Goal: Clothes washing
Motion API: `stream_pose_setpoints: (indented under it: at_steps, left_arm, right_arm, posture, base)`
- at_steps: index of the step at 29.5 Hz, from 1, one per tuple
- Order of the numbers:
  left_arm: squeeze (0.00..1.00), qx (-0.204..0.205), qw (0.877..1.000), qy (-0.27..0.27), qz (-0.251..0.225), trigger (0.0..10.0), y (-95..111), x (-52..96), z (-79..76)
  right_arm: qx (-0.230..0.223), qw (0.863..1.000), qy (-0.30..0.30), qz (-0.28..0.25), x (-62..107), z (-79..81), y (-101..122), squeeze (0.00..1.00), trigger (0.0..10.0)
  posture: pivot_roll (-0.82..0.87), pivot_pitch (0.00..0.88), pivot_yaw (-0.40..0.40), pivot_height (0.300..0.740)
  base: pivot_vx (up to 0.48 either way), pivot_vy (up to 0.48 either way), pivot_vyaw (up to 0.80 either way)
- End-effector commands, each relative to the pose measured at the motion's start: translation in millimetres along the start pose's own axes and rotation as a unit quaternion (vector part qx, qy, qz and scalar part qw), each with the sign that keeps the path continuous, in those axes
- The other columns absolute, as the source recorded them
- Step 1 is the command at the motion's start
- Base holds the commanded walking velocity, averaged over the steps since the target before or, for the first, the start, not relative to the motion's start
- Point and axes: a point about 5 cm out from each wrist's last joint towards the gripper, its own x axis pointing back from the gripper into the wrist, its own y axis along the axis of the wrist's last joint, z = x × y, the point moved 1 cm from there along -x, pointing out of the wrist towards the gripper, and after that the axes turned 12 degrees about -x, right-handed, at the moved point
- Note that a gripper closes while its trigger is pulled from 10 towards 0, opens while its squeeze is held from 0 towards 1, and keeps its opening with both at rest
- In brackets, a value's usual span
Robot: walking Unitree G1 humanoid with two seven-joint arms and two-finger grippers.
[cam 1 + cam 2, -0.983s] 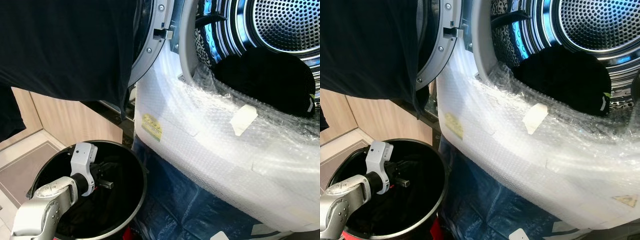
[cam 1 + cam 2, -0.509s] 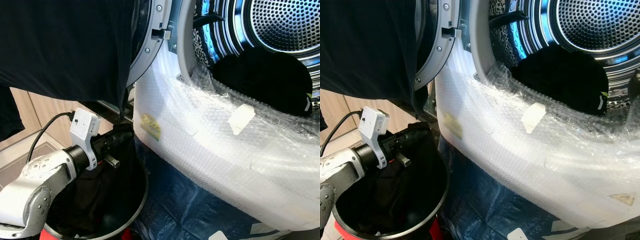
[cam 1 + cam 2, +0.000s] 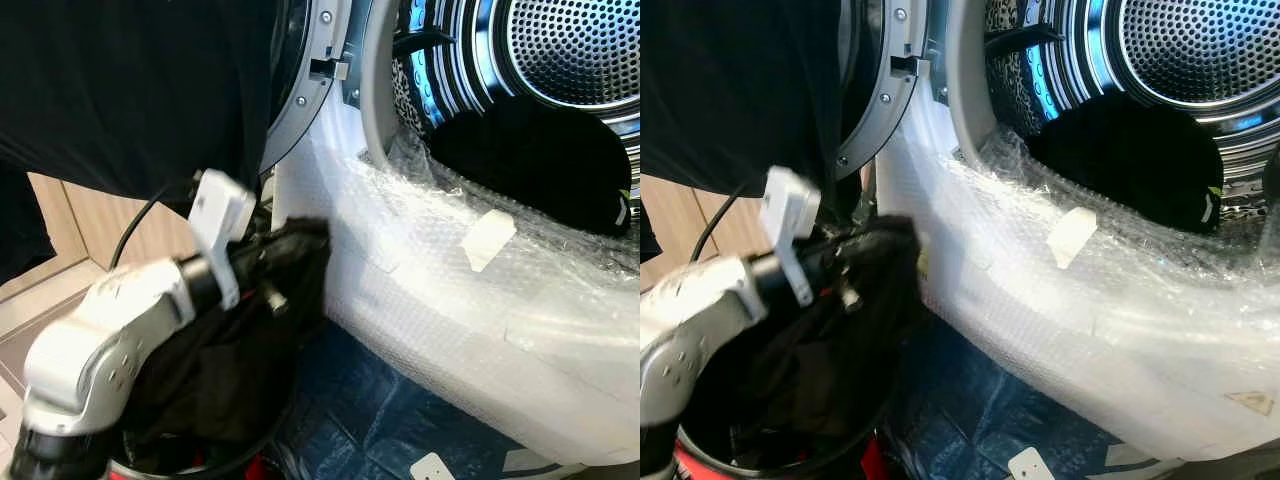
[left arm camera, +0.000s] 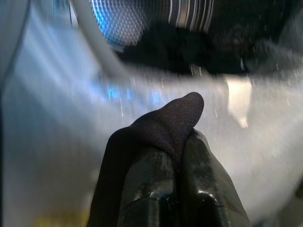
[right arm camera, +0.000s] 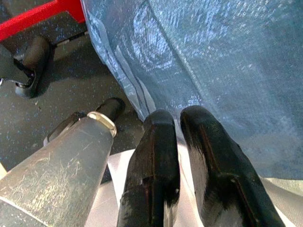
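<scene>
- Lifting a dark garment (image 3: 250,320) out of the bin (image 3: 200,462), your left gripper (image 4: 177,156) has both fingers pressed together on a fold of the cloth, up beside the washer (image 3: 450,300) front.
- The rest of that garment hangs down from the pinch into the bin, so you carry only one bunched corner.
- Watch that grip: the fold pokes out just past the fingertips, and in my judgement a snag on the bin rim or the weight of the trailing cloth could pull it free.
- Mind the bubble wrap (image 3: 420,260) taped over the washer's front below the opening; it's crinkly and loose at the lip, and I think a finger or the cloth could catch on it and tear it.
- Note the door (image 3: 300,90) standing open at your left, with another dark cloth (image 3: 130,90) draped over it; swing wide and you may drag it along.
- The drum (image 3: 570,50) is shiny perforated steel, round and deep, and a black bundle (image 3: 530,160) sits already at its mouth.
- The target gap above that bundle is wide and deep, but the garment may flop back out over the lip if you release too early.
- Your right gripper (image 5: 177,137) hangs low over blue plastic sheeting (image 5: 213,56), glossy black fingers nearly together on nothing.
- The garment is soft, matte knit; the washer front is smooth white under the wrap.
</scene>
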Motion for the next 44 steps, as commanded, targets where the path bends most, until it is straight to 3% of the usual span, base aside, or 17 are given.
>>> stream_pose_setpoints:
  at_steps: [1,3,4,7,10,15,19,23,25,26,28,29,31,38,40,43,44]
  left_arm:
    - [0.0,-0.005,1.0,-0.003,0.009,0.0,-2.1,-9.8,0.3]
    - [0.0,-0.006,1.0,-0.003,0.008,0.0,5.6,-26.9,2.1]
    - [0.0,-0.006,1.0,-0.003,0.008,0.0,5.6,-26.9,2.1]
    - [0.0,-0.007,1.0,-0.016,-0.015,0.0,22.5,-46.8,1.0]
    - [0.0,-0.021,0.996,-0.073,-0.041,0.0,42.2,-72.1,-10.9]
    - [0.0,-0.003,0.991,-0.125,-0.047,0.0,45.4,-84.1,-29.4]
    - [0.0,0.028,0.977,-0.208,-0.046,0.0,43.7,-86.3,-61.0]
    - [0.0,0.031,0.975,-0.214,-0.053,0.0,51.6,-88.7,-61.4]
    - [0.0,-0.021,0.978,-0.196,-0.062,0.0,67.7,-103.8,-52.2]
    - [0.0,-0.021,0.978,-0.196,-0.062,0.0,67.7,-103.8,-52.2]
    - [0.0,-0.035,0.979,-0.186,-0.078,0.0,86.1,-121.5,-46.8]
    - [0.0,-0.035,0.979,-0.186,-0.078,0.0,86.1,-121.5,-46.8]
    - [0.0,-0.031,0.973,-0.205,-0.102,0.0,103.7,-132.8,-54.1]
    - [0.0,-0.039,0.969,-0.221,-0.099,0.0,116.7,-155.0,-61.9]
    - [0.0,-0.007,0.969,-0.227,-0.099,0.0,112.4,-163.1,-62.6]
    - [0.0,0.004,0.967,-0.236,-0.092,0.0,106.2,-167.2,-66.3]
    - [0.0,0.02,0.961,-0.262,-0.085,0.0,99.3,-172.7,-79.3]
  right_arm:
    - [-0.011,1.0,-0.008,0.004,0.8,-3.9,-2.1,0.0,10.0]
    - [-0.011,1.0,-0.011,0.003,0.5,-4.1,-0.4,0.0,10.0]
    - [-0.011,1.0,-0.011,0.003,0.5,-4.1,-0.4,0.0,10.0]
    - [-0.017,1.0,-0.013,-0.003,0.0,-3.3,3.8,0.0,10.0]
    - [-0.024,1.0,-0.012,-0.012,-1.2,-0.3,10.4,0.0,10.0]
    - [-0.028,0.999,-0.011,-0.016,-1.7,1.1,13.6,0.0,10.0]
    - [-0.032,0.999,-0.009,-0.02,-2.5,4.2,15.6,0.0,10.0]
    - [-0.034,0.999,-0.009,-0.019,-2.3,4.2,13.2,0.0,10.0]
    - [-0.034,0.999,-0.009,-0.011,-2.1,4.6,8.1,0.0,10.0]
    - [-0.034,0.999,-0.009,-0.011,-2.1,4.6,8.1,0.0,10.0]
    - [-0.036,0.999,-0.009,-0.009,-2.5,6.1,7.8,0.0,10.0]
    - [-0.036,0.999,-0.009,-0.009,-2.5,6.1,7.8,0.0,10.0]
    - [-0.041,0.999,-0.009,-0.015,-2.8,6.1,11.9,0.0,10.0]
    - [-0.037,0.999,-0.007,-0.022,-3.3,7.0,19.3,0.0,10.0]
    - [-0.031,0.999,-0.007,-0.032,-3.4,6.9,25.9,0.0,10.0]
    - [-0.029,0.999,-0.006,-0.043,-3.4,6.8,32.0,0.0,10.0]
    - [-0.034,0.998,-0.008,-0.059,-3.0,5.6,40.9,0.0,10.0]
  posture:
    - [0.19,0.0,-0.151,0.74]
    - [0.2,0.0,-0.146,0.74]
    - [0.2,0.0,-0.146,0.74]
    - [0.2,0.0,-0.14,0.74]
    - [0.2,0.0,-0.125,0.74]
    - [0.2,0.0,-0.115,0.74]
    - [0.18,0.0,-0.098,0.74]
    - [0.19,0.0,-0.098,0.74]
    - [0.23,0.0,-0.107,0.74]
    - [0.23,0.0,-0.107,0.74]
    - [0.23,0.0,-0.102,0.74]
    - [0.23,0.0,-0.102,0.74]
    - [0.22,0.0,-0.097,0.74]
    - [0.22,0.0,-0.086,0.74]
    - [0.22,0.0,-0.085,0.74]
    - [0.21,0.0,-0.082,0.74]
    - [0.21,0.0,-0.077,0.74]
  base:
    - [0.0,0.0,0.0]
    - [0.0,0.0,0.0]
    - [0.0,0.0,0.0]
    - [0.0,0.0,0.0]
    - [0.0,0.0,0.0]
    - [0.0,0.0,0.0]
    - [0.0,0.0,0.0]
    - [0.0,0.0,0.0]
    - [0.0,0.0,0.0]
    - [0.0,0.0,0.0]
    - [0.0,0.0,0.0]
    - [0.0,0.0,0.0]
    - [0.0,0.0,0.0]
    - [0.0,0.0,0.0]
    - [0.0,0.0,0.0]
    - [0.0,0.0,0.0]
    - [0.0,0.0,0.0]
